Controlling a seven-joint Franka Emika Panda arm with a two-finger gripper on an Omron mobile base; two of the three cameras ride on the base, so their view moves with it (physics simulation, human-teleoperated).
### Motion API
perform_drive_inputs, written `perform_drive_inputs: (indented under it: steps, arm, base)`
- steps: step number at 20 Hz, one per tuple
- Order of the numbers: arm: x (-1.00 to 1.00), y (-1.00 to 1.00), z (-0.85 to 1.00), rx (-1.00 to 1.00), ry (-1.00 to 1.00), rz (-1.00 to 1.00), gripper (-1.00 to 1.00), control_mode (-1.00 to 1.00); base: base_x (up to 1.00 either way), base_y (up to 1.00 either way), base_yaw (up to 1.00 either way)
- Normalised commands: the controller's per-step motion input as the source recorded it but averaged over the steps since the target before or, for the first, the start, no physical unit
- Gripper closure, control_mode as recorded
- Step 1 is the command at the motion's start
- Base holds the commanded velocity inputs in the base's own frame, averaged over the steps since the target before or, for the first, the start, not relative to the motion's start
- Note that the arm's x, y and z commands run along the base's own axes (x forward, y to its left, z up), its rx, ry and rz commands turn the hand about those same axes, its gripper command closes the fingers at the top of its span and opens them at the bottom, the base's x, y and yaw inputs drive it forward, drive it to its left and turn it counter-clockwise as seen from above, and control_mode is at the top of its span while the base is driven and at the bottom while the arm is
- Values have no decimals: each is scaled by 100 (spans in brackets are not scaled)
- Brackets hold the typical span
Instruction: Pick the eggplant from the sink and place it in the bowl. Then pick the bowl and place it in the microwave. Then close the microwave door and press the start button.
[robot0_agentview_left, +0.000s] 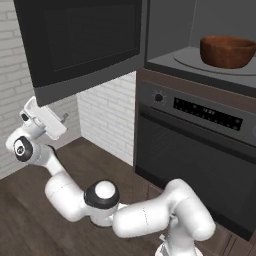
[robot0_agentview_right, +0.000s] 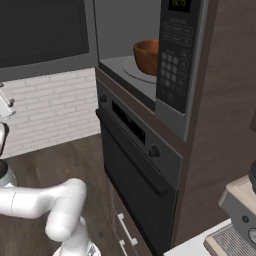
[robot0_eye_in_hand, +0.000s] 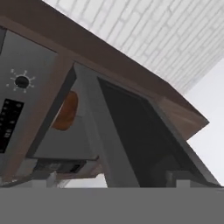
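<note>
White brick backs the tall cabinet where the bowl (robot0_agentview_left: 227, 51) already sits on the microwave (robot0_agentview_left: 200, 30) turntable, above the oven (robot0_agentview_left: 200, 150). To its left the door (robot0_agentview_left: 85, 45) hangs open, probably a stiff, light panel best pushed flat on its outer face near the free edge. Gripper (robot0_agentview_left: 64, 118) just under the door's lower edge, jaws wide and empty.

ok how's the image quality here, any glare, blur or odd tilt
Left base view: flat, even rendered light, no glare on the microwave door; the bowl is sharp with soft shading inside. Right base view: equally crisp, keypad buttons distinct though the display digits, cut off by the frame's top edge, are too small to read. Hand view: strongly rolled, slightly soft, the bowl a blurry orange patch.
</note>
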Motion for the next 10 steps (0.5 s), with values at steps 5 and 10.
perform_drive_inputs:
  steps: [5,10]
  arm:
    - [-26,-13,67,0,-22,-19,-100,-100]
    - [-22,-32,79,0,-6,-3,-100,-100]
  base:
    - [0,0,0]
    - [0,0,0]
